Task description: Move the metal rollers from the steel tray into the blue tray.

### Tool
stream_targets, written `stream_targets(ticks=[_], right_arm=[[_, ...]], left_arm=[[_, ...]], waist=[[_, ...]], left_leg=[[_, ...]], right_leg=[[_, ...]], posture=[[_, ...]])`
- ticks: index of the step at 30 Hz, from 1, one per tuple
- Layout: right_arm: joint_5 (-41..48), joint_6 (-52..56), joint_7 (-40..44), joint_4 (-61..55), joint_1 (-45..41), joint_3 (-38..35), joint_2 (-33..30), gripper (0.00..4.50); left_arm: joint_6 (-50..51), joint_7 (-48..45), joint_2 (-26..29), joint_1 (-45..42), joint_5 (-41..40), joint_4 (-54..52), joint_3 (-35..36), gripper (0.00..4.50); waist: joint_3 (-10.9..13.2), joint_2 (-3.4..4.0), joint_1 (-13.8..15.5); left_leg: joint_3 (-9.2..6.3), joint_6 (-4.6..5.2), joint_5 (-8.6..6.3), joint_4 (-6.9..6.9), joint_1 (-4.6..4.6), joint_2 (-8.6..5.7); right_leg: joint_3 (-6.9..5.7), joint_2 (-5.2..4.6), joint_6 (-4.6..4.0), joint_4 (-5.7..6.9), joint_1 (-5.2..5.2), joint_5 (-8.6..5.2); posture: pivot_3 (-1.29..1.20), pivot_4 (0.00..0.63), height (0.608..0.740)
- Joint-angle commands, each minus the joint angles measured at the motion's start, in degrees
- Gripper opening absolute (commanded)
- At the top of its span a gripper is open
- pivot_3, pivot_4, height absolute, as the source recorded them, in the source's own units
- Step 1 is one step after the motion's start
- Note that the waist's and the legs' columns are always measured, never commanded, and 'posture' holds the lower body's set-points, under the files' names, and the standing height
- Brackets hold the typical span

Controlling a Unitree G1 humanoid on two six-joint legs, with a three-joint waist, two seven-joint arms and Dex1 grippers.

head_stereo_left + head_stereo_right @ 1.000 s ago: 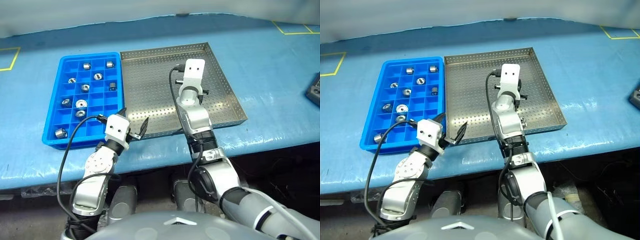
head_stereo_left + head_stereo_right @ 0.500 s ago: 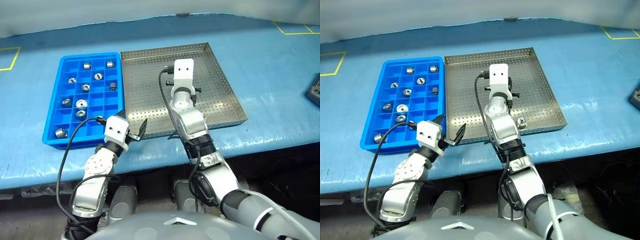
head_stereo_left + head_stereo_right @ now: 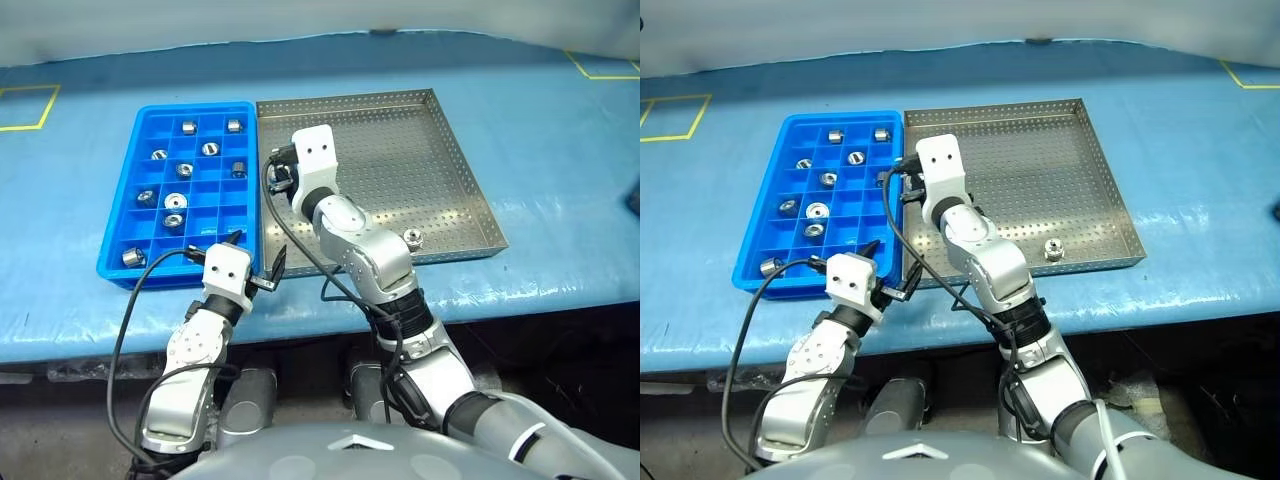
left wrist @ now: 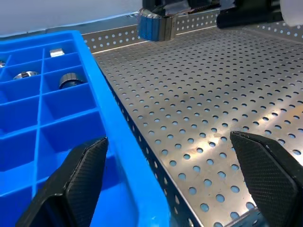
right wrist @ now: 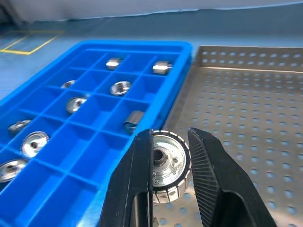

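One roller (image 5: pixel 166 165) gripped by R fingers (image 5: pixel 208 182).

We log the blue tray (image 3: pixel 150 262) left of the steel tray (image 3: pixel 440 150), their long sides touching. Ten metal rollers (image 3: pixel 184 171) lie in separate compartments. One roller (image 3: pixel 411 237) lies near the steel tray's near edge, a little right of its middle. Another roller (image 5: pixel 166 165) sits between the right gripper's (image 5: pixel 168 163) fingers over the steel tray's left edge.

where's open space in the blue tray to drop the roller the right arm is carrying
The blue tray's column along the steel tray is bare except two rollers; the near row is bare past the corner roller. The middle cells are crowded. The held roller hangs beside that bare column.
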Motion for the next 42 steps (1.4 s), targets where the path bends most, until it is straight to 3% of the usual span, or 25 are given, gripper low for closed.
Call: stream_targets(ticks=[1,8,22,42], right_arm=[[3.5,0.0,4.8,-1.6,-1.6,2.5,8.0,0.77],[3.4,-2.4,9.6,4.3,-4.1,6.9,9.1,0.77],[0.5,-8.8,11.5,15.2,-8.6,5.4,8.9,0.77],[-3.4,-6.0,11.3,13.4,-9.4,3.2,4.8,0.77]], left_arm=[[-2.6,0.1,0.6,1.5,0.0,-4.2,0.7,4.50],[-3.0,1.9,0.8,5.8,0.6,-6.6,3.8,4.50],[-3.9,3.9,-0.3,8.2,0.9,-7.6,4.2,4.50],[-3.2,2.8,0.0,3.8,0.9,-4.4,1.9,4.50]], waist=[[0.0,0.00,0.4],[0.0,-0.01,2.1],[0.0,-0.03,5.2],[0.0,-0.03,4.9]], left_leg=[[-0.01,0.00,0.00,0.00,0.00,0.00],[-0.06,0.00,0.00,-0.05,0.01,0.00],[-0.05,-0.01,0.00,-0.06,0.01,0.00],[-0.04,-0.03,0.01,-0.24,0.00,0.00]], right_leg=[[0.00,0.00,0.00,0.00,0.00,-0.01],[-0.09,0.00,-0.09,0.00,-0.02,-0.07],[-0.11,0.01,-0.11,0.01,-0.05,-0.09],[-0.11,0.01,-0.18,-0.04,-0.09,-0.12]], posture=[[0.28,0.150,0.740],[0.34,0.150,0.740],[0.38,0.150,0.740],[0.30,0.150,0.740]])
